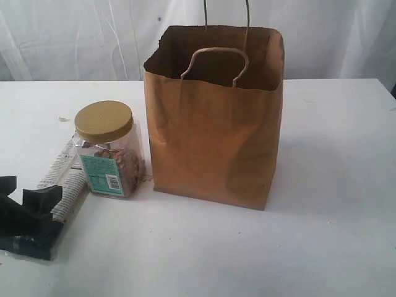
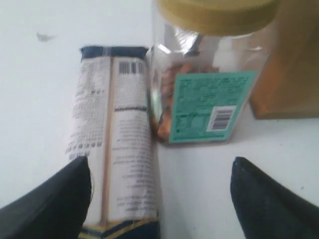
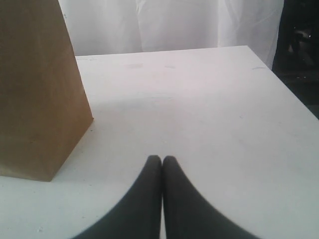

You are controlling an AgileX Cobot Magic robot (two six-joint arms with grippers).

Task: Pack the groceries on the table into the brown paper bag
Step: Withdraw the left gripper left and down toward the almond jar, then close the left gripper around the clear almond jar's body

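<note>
The brown paper bag [image 1: 213, 124] stands open and upright mid-table, handles up. Left of it a tan-lidded clear jar [image 1: 108, 151] with a teal label stands upright. Beside the jar a long white-and-navy packet [image 1: 65, 179] lies flat. My left gripper [image 1: 25, 190] is low at the packet's near end. In the left wrist view it [image 2: 160, 164] is open, the packet [image 2: 117, 144] lying between the jaws close against one finger, the jar [image 2: 204, 84] just beyond. My right gripper [image 3: 162, 158] is shut on nothing, over bare table [image 3: 199, 99] beside the bag [image 3: 40, 89].
White curtains hang behind the table [image 1: 334, 185]. In the right wrist view the table's side edge [image 3: 294, 94] drops off to a dark area. A small scrap [image 2: 45, 36] lies on the tabletop beyond the packet.
</note>
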